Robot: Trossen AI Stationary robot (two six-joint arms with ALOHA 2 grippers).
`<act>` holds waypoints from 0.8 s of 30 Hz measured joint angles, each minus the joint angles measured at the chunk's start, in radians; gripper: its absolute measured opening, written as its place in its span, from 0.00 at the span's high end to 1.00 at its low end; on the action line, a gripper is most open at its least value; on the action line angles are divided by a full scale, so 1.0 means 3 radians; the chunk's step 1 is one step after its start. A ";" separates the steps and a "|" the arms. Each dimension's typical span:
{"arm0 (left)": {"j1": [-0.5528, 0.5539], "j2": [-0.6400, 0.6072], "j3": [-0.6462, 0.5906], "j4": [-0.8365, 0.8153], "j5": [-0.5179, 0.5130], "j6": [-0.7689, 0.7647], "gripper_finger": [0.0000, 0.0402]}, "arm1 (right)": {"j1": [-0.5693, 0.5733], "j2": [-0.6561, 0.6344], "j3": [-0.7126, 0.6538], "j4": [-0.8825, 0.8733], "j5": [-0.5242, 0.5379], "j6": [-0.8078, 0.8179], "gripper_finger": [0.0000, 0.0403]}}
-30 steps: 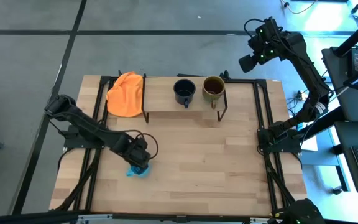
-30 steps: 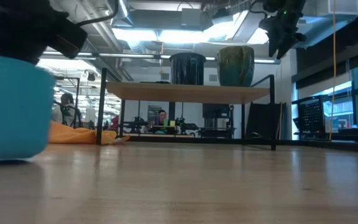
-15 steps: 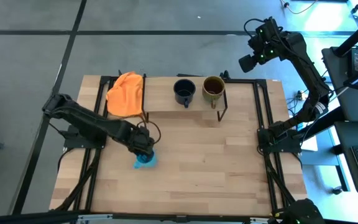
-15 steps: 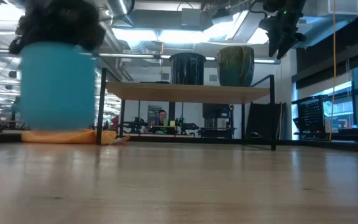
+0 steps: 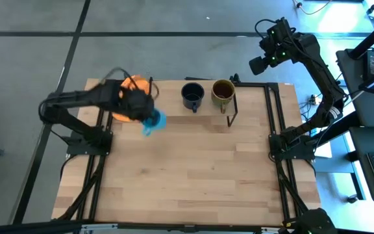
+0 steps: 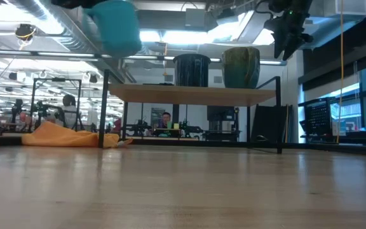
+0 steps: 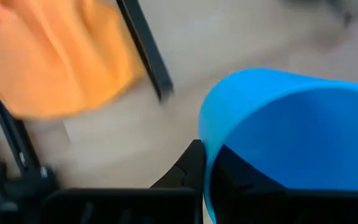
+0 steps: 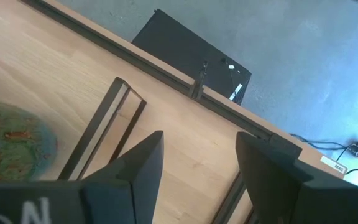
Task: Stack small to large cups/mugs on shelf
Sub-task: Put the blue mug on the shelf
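already clear of the table, the small blue mug hangs clamped by its rim in the left gripper, just beside the shelf's left end, over the orange cloth's edge, high enough to clear the board. the black mug and olive mug stand side by side on the shelf. the right gripper waits spread wide beyond the far right corner.

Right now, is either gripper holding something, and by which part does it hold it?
The left gripper holds the light blue mug by its rim, one finger outside the wall, above the table. The right gripper is open and holds nothing.
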 joint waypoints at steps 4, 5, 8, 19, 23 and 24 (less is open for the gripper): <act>0.0431 0.0012 0.0322 0.0011 -0.0229 0.0246 0.99 | 0.0001 0.0000 0.0000 -0.0001 0.0014 0.0002 0.50; 0.0542 0.0022 0.0377 0.0015 -0.0244 0.0297 0.99 | 0.0000 0.0000 0.0000 0.0001 0.0015 0.0003 0.50; 0.0823 0.0045 0.0456 0.0088 -0.0224 0.0386 0.99 | 0.0000 0.0000 0.0000 0.0007 0.0016 0.0013 0.50; 0.1257 0.0460 0.0457 0.0685 0.0121 0.0470 0.99 | 0.0006 0.0000 0.0000 -0.0022 0.0027 0.0090 0.50; 0.1270 0.0585 0.0456 0.0515 0.0208 0.0480 0.99 | 0.0047 0.0000 0.0000 -0.0093 0.0081 0.0077 0.50; 0.1270 0.0600 0.0456 0.0504 0.0233 0.0479 0.99 | 0.0060 0.0000 0.0000 -0.0095 0.0106 0.0075 0.50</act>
